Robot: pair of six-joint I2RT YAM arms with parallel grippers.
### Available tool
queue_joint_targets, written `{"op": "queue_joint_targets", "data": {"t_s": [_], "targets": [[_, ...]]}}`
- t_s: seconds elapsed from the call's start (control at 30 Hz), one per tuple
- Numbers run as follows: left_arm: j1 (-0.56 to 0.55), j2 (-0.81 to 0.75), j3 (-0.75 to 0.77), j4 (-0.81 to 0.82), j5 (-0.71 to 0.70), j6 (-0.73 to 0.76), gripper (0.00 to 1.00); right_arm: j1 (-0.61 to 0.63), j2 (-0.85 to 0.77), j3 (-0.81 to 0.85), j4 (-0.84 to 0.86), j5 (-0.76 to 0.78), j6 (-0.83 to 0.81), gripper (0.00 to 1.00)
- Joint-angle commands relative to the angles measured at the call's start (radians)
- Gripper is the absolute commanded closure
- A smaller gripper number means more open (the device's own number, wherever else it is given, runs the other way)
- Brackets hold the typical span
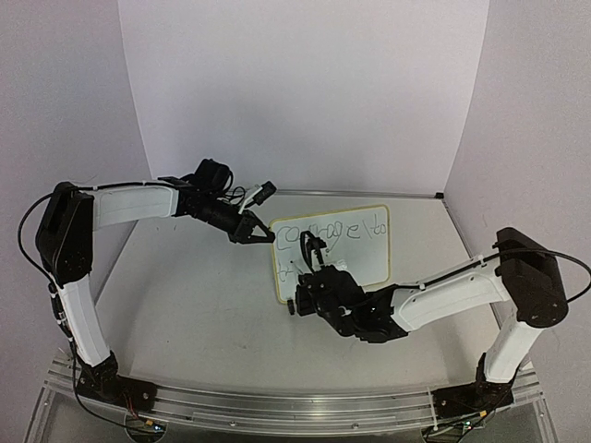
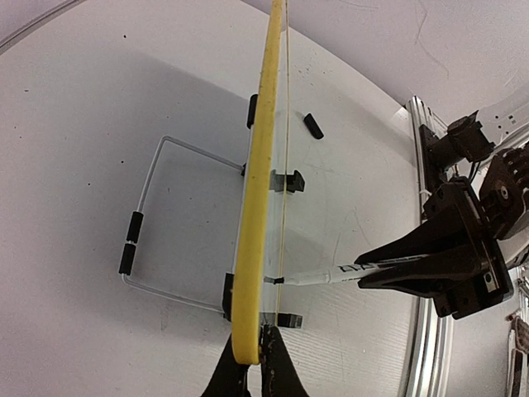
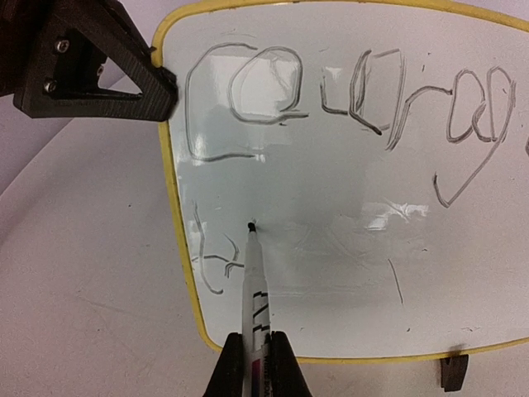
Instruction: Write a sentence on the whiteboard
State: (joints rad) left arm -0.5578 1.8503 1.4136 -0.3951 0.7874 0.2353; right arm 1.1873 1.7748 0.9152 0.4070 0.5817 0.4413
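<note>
One whiteboard [image 1: 365, 263] stood on edge on the table [image 1: 185, 305], just right of centre, and we had two arms on it. The left gripper [image 2: 252, 354] was pinched shut on the yellow rim at the board's upper left corner. The right gripper [image 3: 252, 357] was clamped around one marker [image 3: 254, 289], whose tip touched the glossy surface below the first line! We counted two lines in the sentence [image 3: 347, 99]. The top line read roughly "courage to" from above, while the lower line held only one t-like mark and one short stray stroke. From the left wrist we saw the board edge-on, with two black clip feet [image 2: 288, 181] on its face. One bent wire stand [image 2: 157, 178] lay behind it, and one small black piece [image 2: 312, 126] sat loose on the table.
</note>
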Motion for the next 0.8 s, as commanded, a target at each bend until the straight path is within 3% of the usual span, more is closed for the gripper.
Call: {"op": "queue_joint_targets", "data": {"t_s": [0.0,0.77], "targets": [[0.002,-0.023,-0.001,0.004,-0.102,0.075,1.00,-0.011,0.029,0.029,-0.047,0.008,0.045,1.00],[0.002,-0.022,-0.001,0.004,-0.102,0.076,1.00,-0.011,0.001,-0.025,-0.108,0.017,0.132,1.00]]}}
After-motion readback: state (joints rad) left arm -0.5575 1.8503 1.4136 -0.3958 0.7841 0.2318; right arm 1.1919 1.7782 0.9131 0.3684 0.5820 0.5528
